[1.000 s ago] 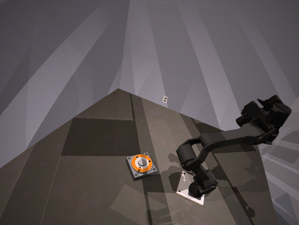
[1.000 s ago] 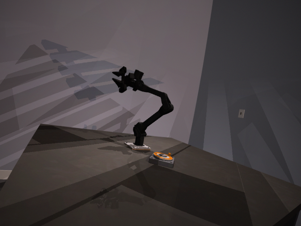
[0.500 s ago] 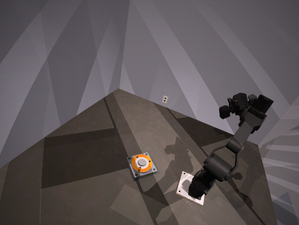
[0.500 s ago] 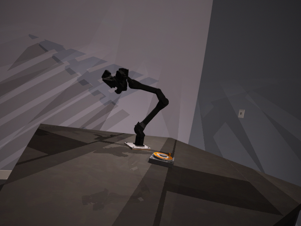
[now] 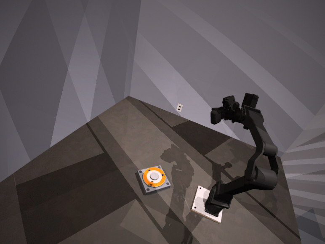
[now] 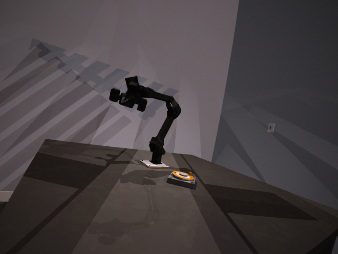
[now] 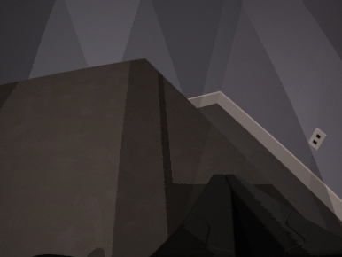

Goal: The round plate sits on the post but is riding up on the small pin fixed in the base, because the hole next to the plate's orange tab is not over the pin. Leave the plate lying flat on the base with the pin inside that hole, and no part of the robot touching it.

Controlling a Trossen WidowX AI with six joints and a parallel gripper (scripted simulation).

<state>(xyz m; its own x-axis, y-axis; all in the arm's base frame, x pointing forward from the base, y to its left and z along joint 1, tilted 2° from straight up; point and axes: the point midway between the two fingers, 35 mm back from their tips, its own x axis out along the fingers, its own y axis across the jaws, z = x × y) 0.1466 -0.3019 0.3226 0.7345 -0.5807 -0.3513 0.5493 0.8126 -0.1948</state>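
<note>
Plate (image 5: pixel 154 176) on grey base (image 5: pixel 164 186), around white post (image 5: pixel 154 176), near middle of bench (image 5: pixel 78 183). Orange tab (image 6: pixel 189 173) standing up at plate rim; pin too small to tell. Beside it, white mount (image 5: pixel 200 202) carrying arm (image 5: pixel 258 147). High above, well apart from plate: hand (image 6: pixel 114 95), clenched on nothing. On wall, small outlet (image 5: pixel 179 107).

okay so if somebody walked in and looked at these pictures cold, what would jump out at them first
Probably the orange ring-shaped plate, the one bright thing here, sitting on its grey square base on the dark table. Next, the black robot arm bolted beside it, reared up high with its shut, empty gripper well above and away from the plate.
</note>
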